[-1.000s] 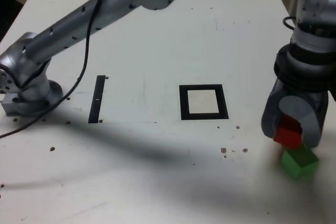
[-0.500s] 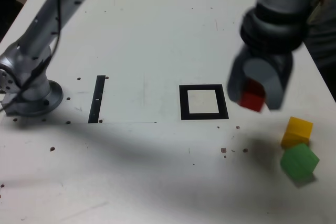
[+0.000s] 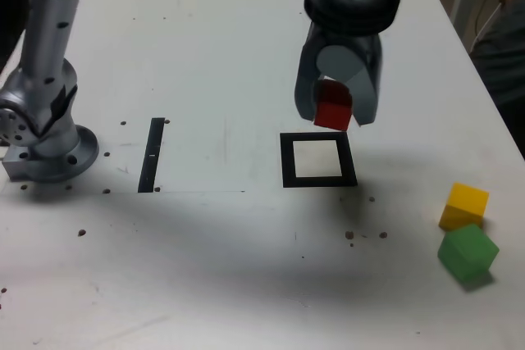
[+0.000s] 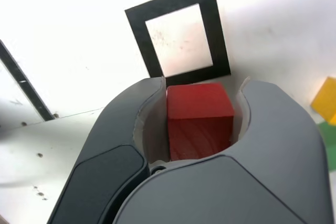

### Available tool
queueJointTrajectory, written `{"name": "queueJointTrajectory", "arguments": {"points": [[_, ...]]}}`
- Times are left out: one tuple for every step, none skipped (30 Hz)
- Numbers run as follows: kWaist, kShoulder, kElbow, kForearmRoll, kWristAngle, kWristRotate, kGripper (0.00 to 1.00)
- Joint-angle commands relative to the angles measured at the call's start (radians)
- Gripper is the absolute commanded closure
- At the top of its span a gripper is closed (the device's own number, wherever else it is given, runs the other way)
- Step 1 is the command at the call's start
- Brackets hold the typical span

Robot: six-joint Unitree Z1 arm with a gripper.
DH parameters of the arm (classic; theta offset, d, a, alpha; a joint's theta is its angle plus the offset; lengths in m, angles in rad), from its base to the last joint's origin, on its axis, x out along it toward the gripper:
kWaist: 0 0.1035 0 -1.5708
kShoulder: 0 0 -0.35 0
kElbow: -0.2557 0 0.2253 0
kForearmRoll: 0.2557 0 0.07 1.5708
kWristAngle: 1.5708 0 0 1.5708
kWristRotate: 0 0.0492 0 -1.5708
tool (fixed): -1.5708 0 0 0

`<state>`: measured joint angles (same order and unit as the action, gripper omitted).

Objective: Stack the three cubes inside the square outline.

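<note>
White table [image 3: 230, 30], tool [image 3: 337, 112] clamped on red cube [image 3: 332, 112] above square outline [image 3: 318, 160].

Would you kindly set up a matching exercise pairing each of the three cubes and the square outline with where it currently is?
Things:
1. red cube
2. yellow cube
3. green cube
4. square outline

Places:
A. on the table, nearest the exterior view's bottom edge
B. held in the claw, off the table
C. empty, on the table below the claw
D. on the table, just behind the green cube

Pairs: 1-B, 2-D, 3-A, 4-C
</note>
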<state>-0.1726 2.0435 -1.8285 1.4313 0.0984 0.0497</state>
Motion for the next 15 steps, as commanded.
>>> {"name": "queueJointTrajectory", "arguments": {"points": [[0.02, -0.027, 0.056, -0.053, -0.015, -0.009, 0.77], [0.029, -0.035, 0.084, -0.081, -0.023, -0.012, 0.77], [0.038, -0.042, 0.112, -0.108, -0.031, -0.015, 0.77], [0.046, -0.048, 0.137, -0.134, -0.039, -0.019, 0.77], [0.054, -0.053, 0.161, -0.159, -0.047, -0.024, 0.77], [0.061, -0.057, 0.184, -0.182, -0.055, -0.03, 0.77], [0.067, -0.061, 0.206, -0.204, -0.063, -0.038, 0.77], [0.073, -0.063, 0.226, -0.224, -0.07, -0.047, 0.77], [0.079, -0.065, 0.245, -0.242, -0.076, -0.055, 0.77], [0.084, -0.067, 0.261, -0.258, -0.081, -0.063, 0.77], [0.088, -0.069, 0.276, -0.271, -0.084, -0.07, 0.77], [0.092, -0.07, 0.289, -0.282, -0.085, -0.075, 0.77], [0.096, -0.07, 0.299, -0.291, -0.086, -0.078, 0.77], [0.1, -0.07, 0.308, -0.299, -0.087, -0.079, 0.77], [0.102, -0.07, 0.315, -0.305, -0.088, -0.079, 0.77]]}}
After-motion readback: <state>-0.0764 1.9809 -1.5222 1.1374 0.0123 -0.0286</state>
